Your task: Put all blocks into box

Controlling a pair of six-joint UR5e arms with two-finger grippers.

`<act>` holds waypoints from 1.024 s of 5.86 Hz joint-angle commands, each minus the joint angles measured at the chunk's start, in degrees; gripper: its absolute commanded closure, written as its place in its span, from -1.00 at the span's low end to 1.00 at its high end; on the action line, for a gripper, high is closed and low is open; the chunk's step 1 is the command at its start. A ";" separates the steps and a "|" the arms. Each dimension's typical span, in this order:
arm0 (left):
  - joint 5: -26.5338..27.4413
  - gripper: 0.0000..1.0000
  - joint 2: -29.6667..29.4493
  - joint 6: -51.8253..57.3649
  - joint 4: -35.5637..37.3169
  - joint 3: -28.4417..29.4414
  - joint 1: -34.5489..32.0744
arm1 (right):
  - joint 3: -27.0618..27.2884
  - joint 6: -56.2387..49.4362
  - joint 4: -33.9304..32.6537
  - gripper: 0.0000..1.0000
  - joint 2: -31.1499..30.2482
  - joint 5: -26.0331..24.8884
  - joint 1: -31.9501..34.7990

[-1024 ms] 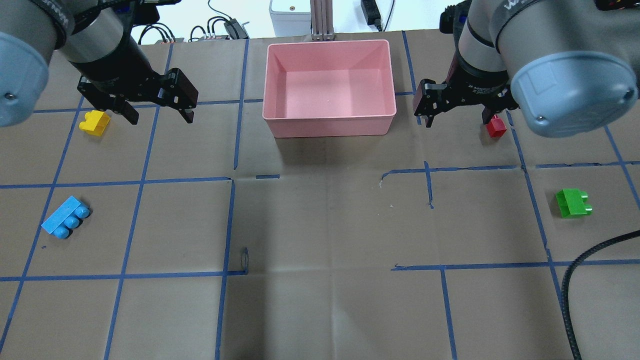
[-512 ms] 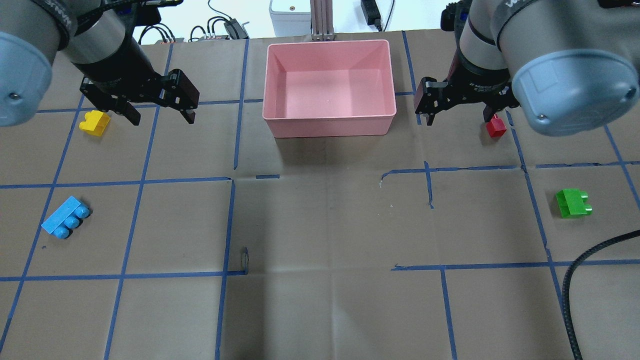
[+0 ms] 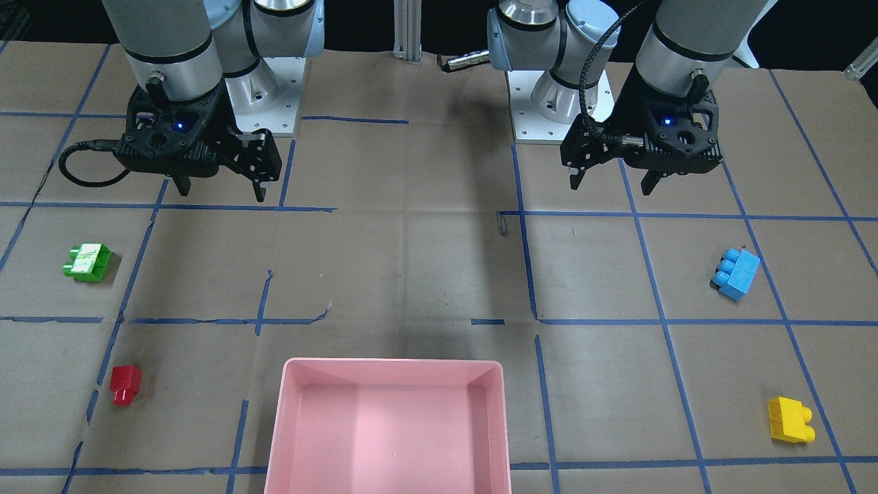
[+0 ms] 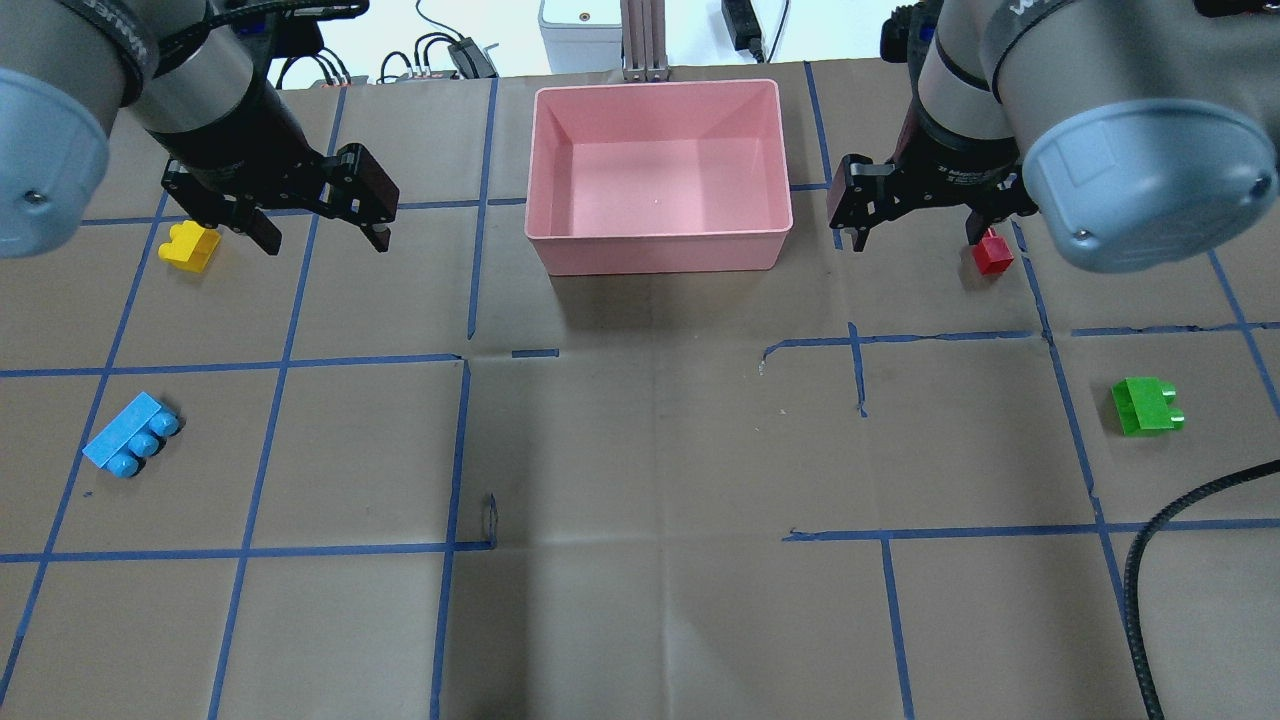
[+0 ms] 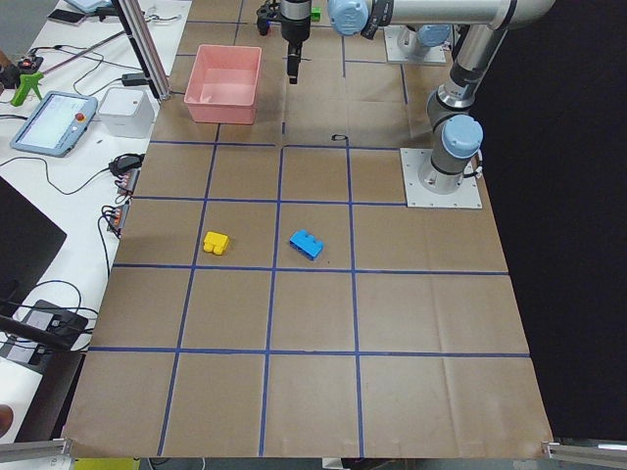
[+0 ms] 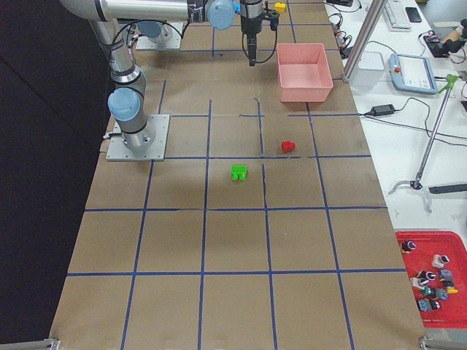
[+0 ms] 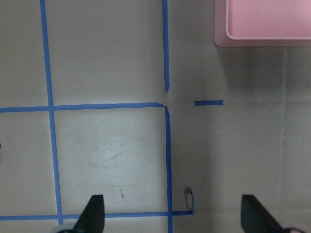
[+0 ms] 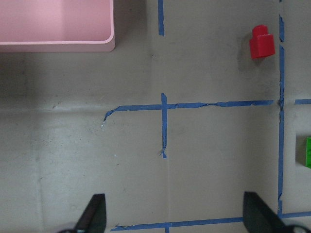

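The pink box (image 4: pixel 660 255) stands empty at the table's far middle; its rim also shows in the front view (image 3: pixel 391 367). The yellow block (image 4: pixel 190 245) lies far left and the light blue block (image 4: pixel 132 436) nearer on the left. The red block (image 4: pixel 993 253) lies far right and the green block (image 4: pixel 1146 405) nearer on the right. My left gripper (image 4: pixel 322 240) hovers open and empty between the yellow block and the box. My right gripper (image 4: pixel 913 242) hovers open and empty between the box and the red block. The right wrist view shows the red block (image 8: pixel 262 42).
Brown paper with blue tape lines covers the table. A black cable (image 4: pixel 1150 560) curves in at the near right. Power supplies and wires sit past the far edge behind the box. A red tray of small parts (image 6: pixel 430 270) stands off the table.
Both grippers have barely shifted and stay open. No block and not the box has moved.
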 commanded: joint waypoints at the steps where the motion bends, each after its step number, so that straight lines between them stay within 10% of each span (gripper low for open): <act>1: 0.05 -0.97 0.58 16.09 -0.71 -0.57 12.63 | 0.11 0.02 0.15 -1.00 0.00 -0.07 -0.05; 4: -0.39 -0.97 -0.56 38.61 -0.27 -1.36 38.68 | 0.29 -0.07 0.24 -1.00 0.09 -0.07 -0.14; 6: -0.65 -0.97 -0.56 58.09 1.48 -5.30 39.71 | 0.38 -0.15 0.15 -1.00 0.09 0.11 -0.49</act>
